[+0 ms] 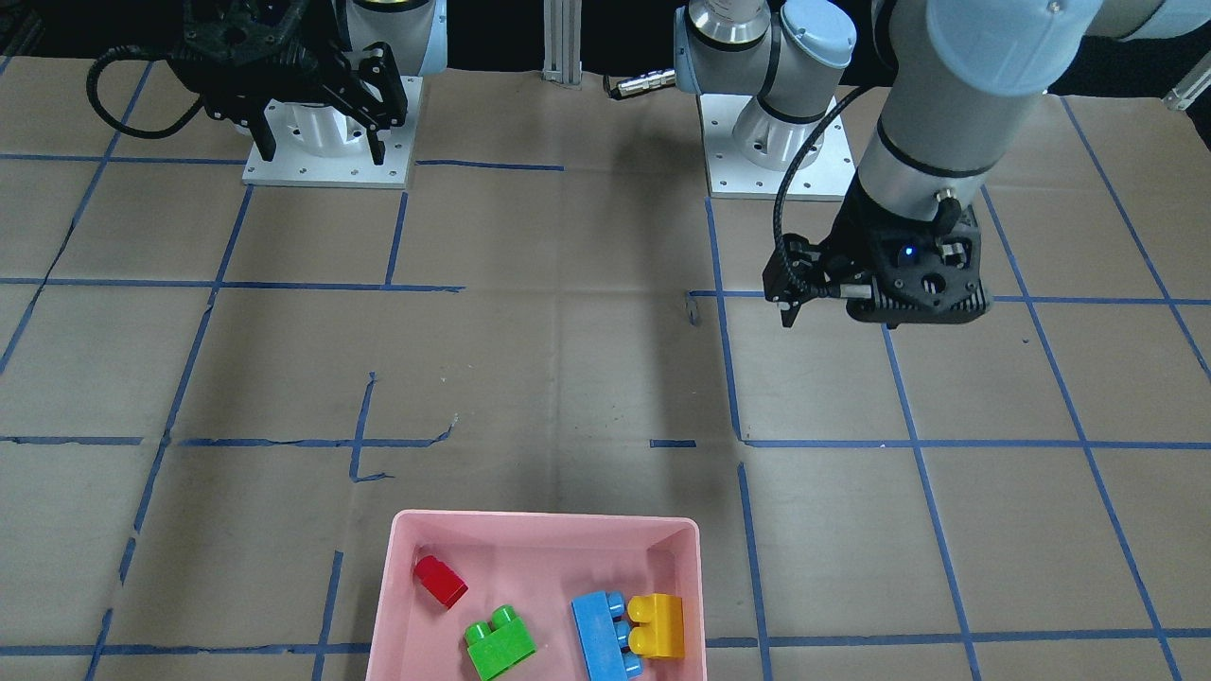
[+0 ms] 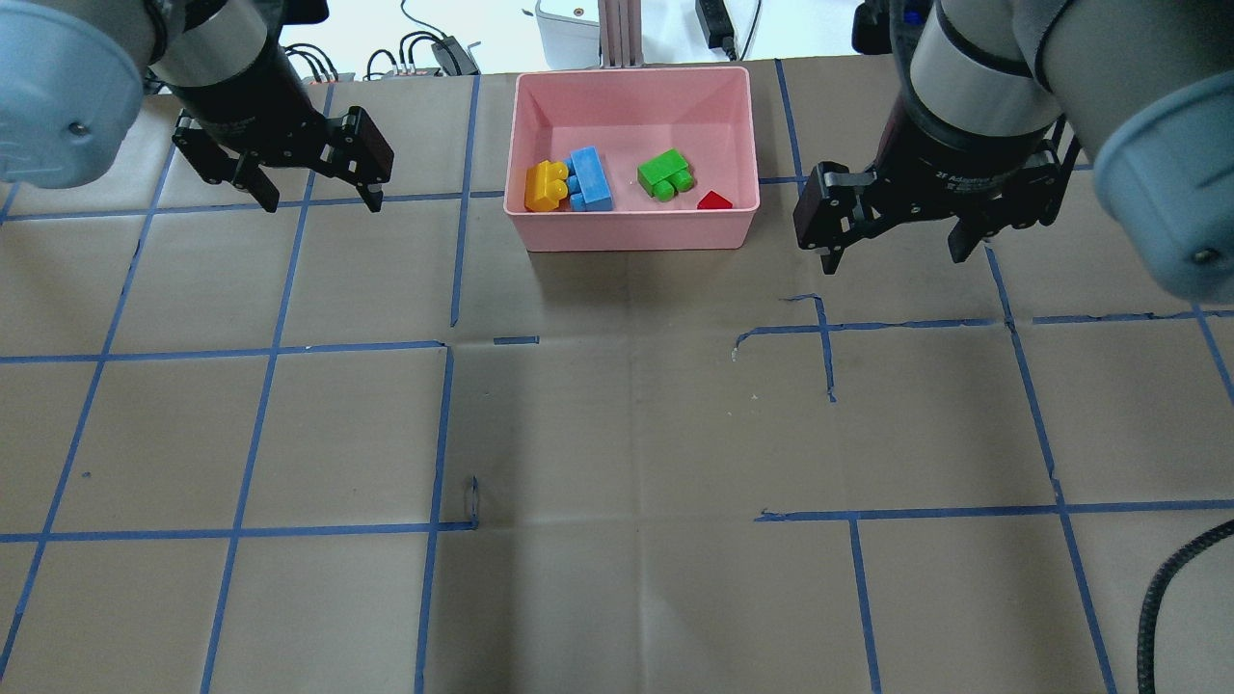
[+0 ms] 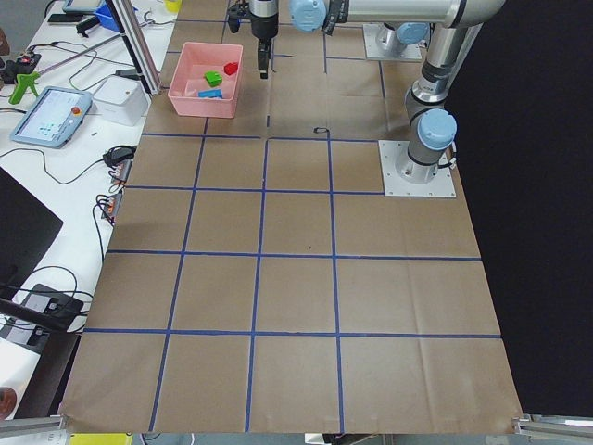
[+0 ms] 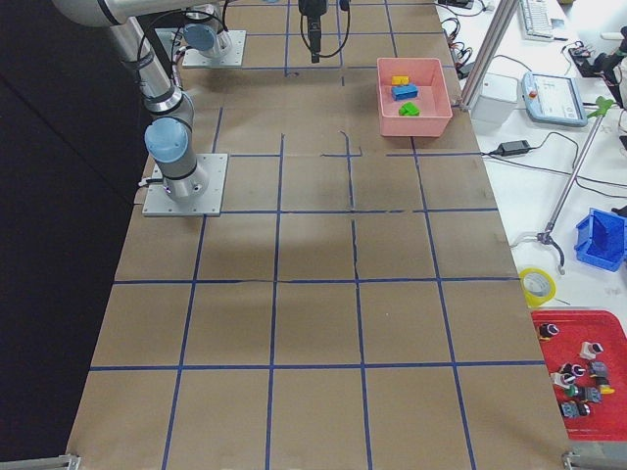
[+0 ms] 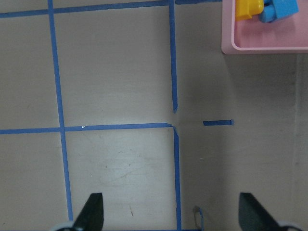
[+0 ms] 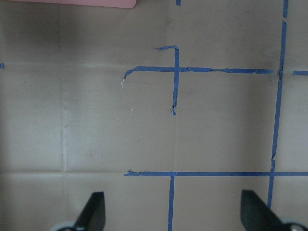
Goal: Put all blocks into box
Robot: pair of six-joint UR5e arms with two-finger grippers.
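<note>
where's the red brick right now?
Overhead view: the red brick lies inside the pink box, in its robot-side right corner, just right of the green brick, not touching it.

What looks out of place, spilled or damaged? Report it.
Nothing spilled: the four studded plastic toy bricks lie inside the shallow pink plastic tray. Only the blue tape grid looks damaged, torn and curling on the paper near the tray.

One legible print, on the right gripper (image 2: pixel 895 262)
In the overhead view, small white lettering on its black body reads "2F Adaptive"; the letters that follow are too small to make out, and print elsewhere is too blurred to read.
</note>
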